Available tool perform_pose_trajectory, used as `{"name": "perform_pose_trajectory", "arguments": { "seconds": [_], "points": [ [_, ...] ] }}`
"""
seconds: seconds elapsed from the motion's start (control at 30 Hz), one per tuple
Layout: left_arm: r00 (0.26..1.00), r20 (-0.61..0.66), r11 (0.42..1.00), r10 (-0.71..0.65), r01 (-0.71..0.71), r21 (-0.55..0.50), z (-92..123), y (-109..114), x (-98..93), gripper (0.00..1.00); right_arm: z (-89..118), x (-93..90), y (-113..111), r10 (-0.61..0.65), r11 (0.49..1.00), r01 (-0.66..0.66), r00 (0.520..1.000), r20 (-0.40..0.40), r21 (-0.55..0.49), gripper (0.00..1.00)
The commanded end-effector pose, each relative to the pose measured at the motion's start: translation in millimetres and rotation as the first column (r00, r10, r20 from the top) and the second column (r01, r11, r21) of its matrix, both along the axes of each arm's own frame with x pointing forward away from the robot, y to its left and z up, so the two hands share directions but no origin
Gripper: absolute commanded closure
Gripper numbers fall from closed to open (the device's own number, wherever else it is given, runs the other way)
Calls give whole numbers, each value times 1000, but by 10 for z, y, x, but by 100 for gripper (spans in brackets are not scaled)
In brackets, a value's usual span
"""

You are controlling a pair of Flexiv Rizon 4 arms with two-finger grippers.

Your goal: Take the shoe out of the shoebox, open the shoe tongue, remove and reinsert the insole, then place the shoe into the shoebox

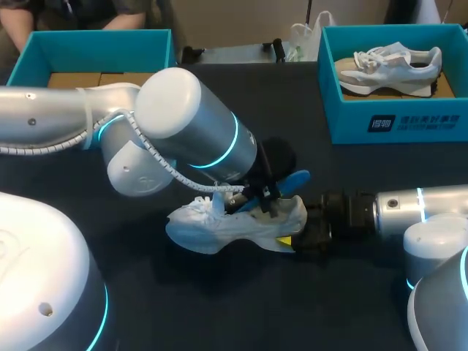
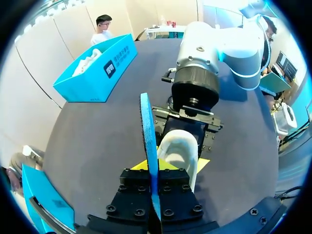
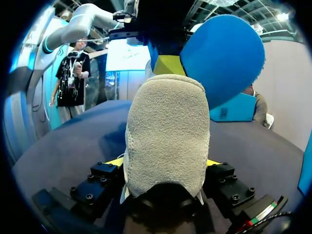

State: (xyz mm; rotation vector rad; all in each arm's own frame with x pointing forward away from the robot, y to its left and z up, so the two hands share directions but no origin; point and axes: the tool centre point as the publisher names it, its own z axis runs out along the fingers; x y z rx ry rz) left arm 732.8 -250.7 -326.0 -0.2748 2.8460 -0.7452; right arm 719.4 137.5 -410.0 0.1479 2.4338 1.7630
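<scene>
Two boxes (image 1: 395, 121) (image 1: 29, 55) on dark table (image 1: 219, 307) | left hand (image 1: 267, 194): insole (image 1: 295, 178) | right hand (image 1: 291, 241): shoe (image 1: 219, 223)

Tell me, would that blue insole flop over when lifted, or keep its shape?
It probably keeps its shape: the blue insole juts straight out of the left gripper, edge-on, without drooping. It looks very thin, so it is likely light and somewhat bendy. Its broad face looks fuzzy in the right wrist view, so it probably isn't slippery.
</scene>
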Motion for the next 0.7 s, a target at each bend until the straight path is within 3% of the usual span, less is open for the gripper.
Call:
{"name": "perform_pose_trajectory", "arguments": {
  "seconds": [0.03, 0.7],
  "points": [
    [1000, -23, 1000, -19, 18, -16, 80, -12, 16, 100, 15, -12, 14, -1, 1000, 1, 1000, -1, -4, 100],
    [963, -197, 969, -186, 147, -201, 919, -511, -335, 100, 15, -12, 14, -1, 1000, 1, 1000, -1, -4, 100]
  ]
}}
